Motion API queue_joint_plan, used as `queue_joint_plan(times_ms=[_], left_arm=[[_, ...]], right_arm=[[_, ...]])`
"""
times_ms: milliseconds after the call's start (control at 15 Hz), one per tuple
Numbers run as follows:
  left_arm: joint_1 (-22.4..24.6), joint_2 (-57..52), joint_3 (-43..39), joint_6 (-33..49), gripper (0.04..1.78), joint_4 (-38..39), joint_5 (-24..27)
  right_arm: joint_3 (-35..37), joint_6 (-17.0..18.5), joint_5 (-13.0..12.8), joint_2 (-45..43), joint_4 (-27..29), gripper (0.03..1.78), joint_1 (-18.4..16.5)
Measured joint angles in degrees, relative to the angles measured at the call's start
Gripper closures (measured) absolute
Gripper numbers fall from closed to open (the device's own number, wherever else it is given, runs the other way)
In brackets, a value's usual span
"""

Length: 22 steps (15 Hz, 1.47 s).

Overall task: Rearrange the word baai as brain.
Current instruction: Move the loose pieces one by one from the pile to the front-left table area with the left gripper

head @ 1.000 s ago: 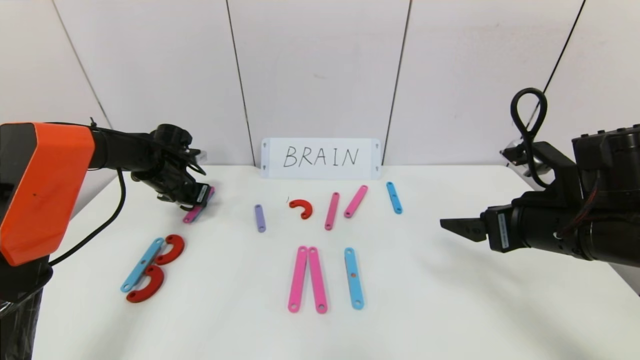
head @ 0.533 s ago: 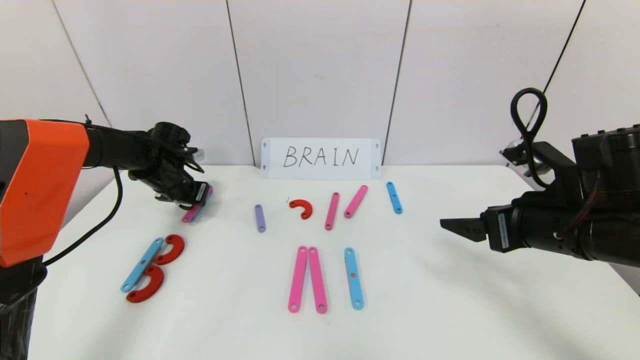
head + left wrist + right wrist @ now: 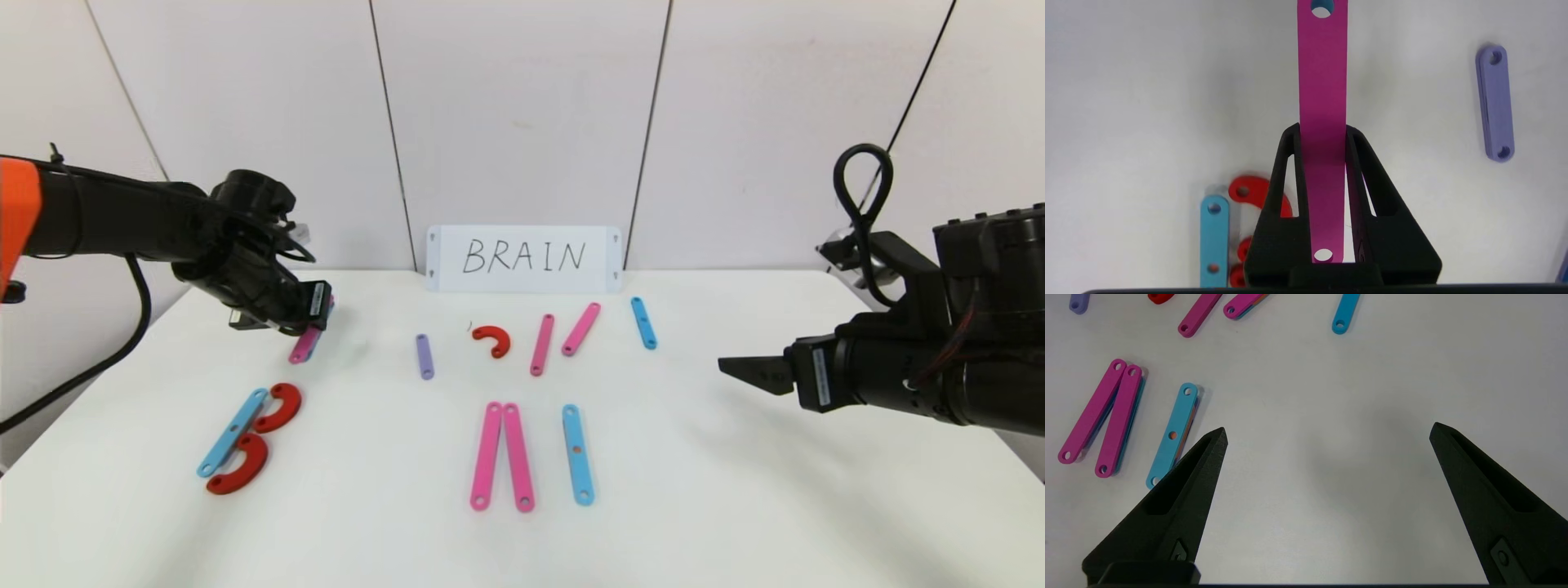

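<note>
A robot's left claw (image 3: 1323, 130) grips a flat pink plastic strip with holes at its ends (image 3: 1323, 73), its two black fingers (image 3: 1290, 163) pinched against the strip's long edges near mid-length, at the far left of the white tabletop (image 3: 735, 490). The strip slants down from the claw, and whether its lower end touches the surface cannot be told.

Other parts of the word lie spread out: a blue strip (image 3: 232, 431) with two red half-ring pieces (image 3: 260, 437) touching it forms a B near the front left; a short purple strip (image 3: 424, 356), one red half-ring (image 3: 493, 340), two pink strips (image 3: 562, 336) and a short blue strip (image 3: 643, 322) sit before the white card handwritten BRAIN (image 3: 523, 258); a pair of long pink strips (image 3: 501, 456) and a long blue strip (image 3: 577, 454) lie nearer the front.

The right claw (image 3: 1327, 433) hangs idle, spread wide, over bare tabletop at the right.

The strips look light, stiff and smooth; they lie so flat that a pinch across the narrow width, near mid-length, seems surest, since an end grip may let a piece swing or slip.
</note>
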<state>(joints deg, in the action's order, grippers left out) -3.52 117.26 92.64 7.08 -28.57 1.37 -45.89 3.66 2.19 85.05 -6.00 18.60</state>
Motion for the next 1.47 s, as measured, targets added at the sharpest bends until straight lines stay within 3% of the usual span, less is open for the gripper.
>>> queue_joint_plan(times_ms=[267, 667, 1467], left_arm=[[-4.5, -8.9, -12.5, 1.7, 1.52, 0.7, -2.1], [-9.4, -12.7, -22.4, 3.0, 1.52, 1.9, -5.0], [-13.8, -8.1, -24.7, 7.1, 1.52, 3.9, -5.3]], right_arm=[[0.0, 0.1, 0.0, 0.3, 0.0, 0.08, 0.0], [0.2, 0.1, -0.3, 0.8, 0.0, 0.08, 0.0], [0.5, 0.1, -0.4, 1.1, 0.0, 0.08, 0.4]])
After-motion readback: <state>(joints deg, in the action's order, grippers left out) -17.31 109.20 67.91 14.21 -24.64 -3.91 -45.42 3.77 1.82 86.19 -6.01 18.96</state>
